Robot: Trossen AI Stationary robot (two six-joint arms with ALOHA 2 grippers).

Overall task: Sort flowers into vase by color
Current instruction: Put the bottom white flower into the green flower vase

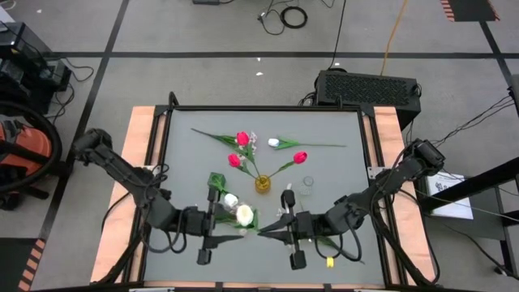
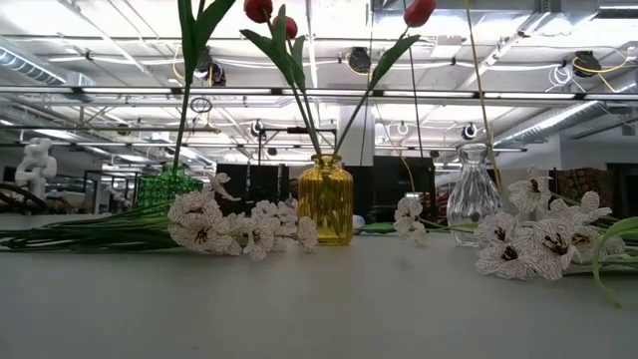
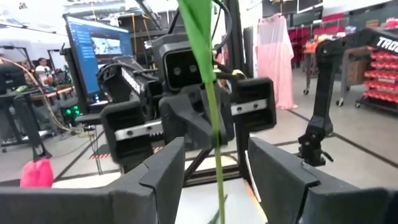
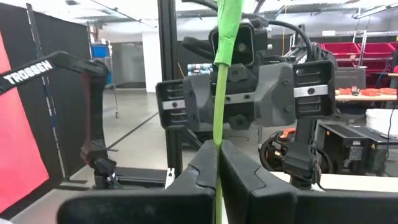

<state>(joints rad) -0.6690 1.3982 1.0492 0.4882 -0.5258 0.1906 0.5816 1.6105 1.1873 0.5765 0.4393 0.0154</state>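
Grippers face each other at the near edge of the table [image 1: 178, 162], in front of the yellow vase [image 1: 263, 184], with a white tulip [image 1: 243, 214] held between them. Nearest, the right gripper [image 1: 272, 229] sits just right of the bloom; its fingers are pressed together on the green stem [image 4: 219, 124], which rises straight up from the pinch in that arm's wrist view. The left gripper [image 1: 231, 235] sits just left of the bloom, and its fingers [image 3: 163, 177] stand apart with the same stem running up through the gap, touching neither of them. A second white tulip [image 1: 231, 199] lies just behind the first, toward the vase. The yellow vase stands at the middle of the table holding three red tulips [image 1: 242, 139] on leaning stems. Just right of it stands a clear glass vase [image 1: 307, 186], and to its left a green glass vase [image 2: 167, 185]. Sprays of small white blossoms [image 2: 231, 225] lie on the table on both sides of the yellow vase. Beyond it, one more white tulip [image 1: 274, 143] lies flat near the far edge.
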